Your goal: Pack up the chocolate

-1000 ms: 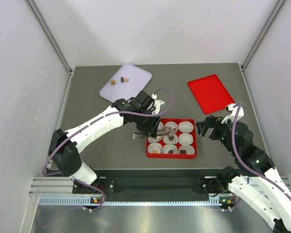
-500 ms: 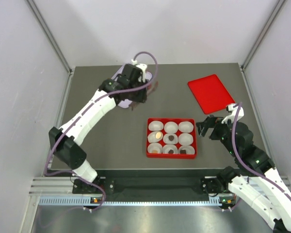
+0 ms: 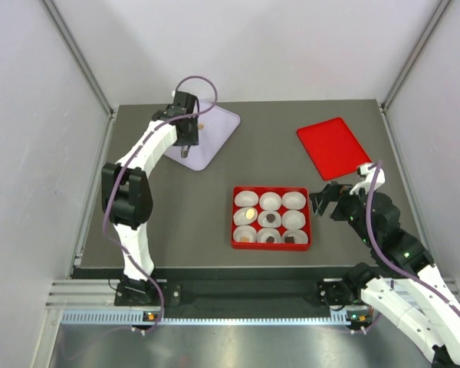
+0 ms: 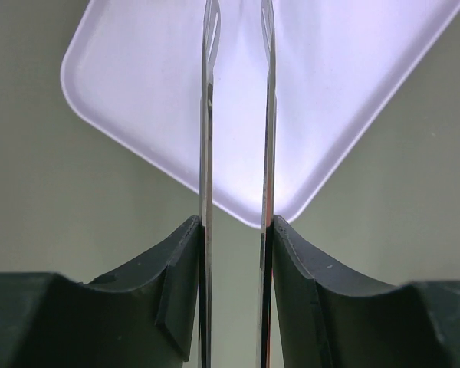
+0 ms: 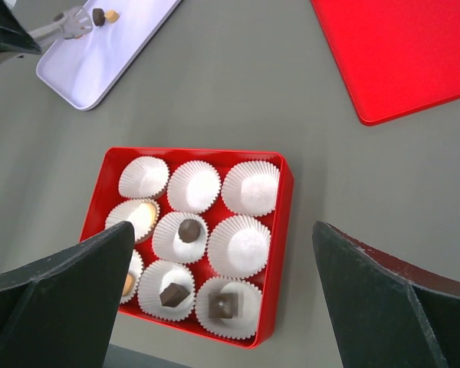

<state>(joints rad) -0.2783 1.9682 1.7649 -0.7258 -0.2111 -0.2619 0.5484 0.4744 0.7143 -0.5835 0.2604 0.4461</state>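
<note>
Near the right edge, the right gripper [image 5: 222, 230] hangs wide open and empty. Mid-table, the red box [image 5: 280, 230] has paper cups [image 5: 247, 188] holding some chocolate [image 5: 188, 229]. At the far-left corner, the left gripper [image 4: 236, 226] clamps parted tongs [image 4: 207, 115] over the lavender tray [image 4: 123, 69]. Its three loose pieces [image 5: 98, 16] are tiny, so a skewed pinch could squirt one away.

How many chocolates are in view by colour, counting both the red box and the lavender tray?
Dark brown chocolates: 4 (3 in the red box, 1 on the lavender tray)
Tan or orange chocolates: 4 (2 in the box, 2 on the tray)
Total: 8
</note>
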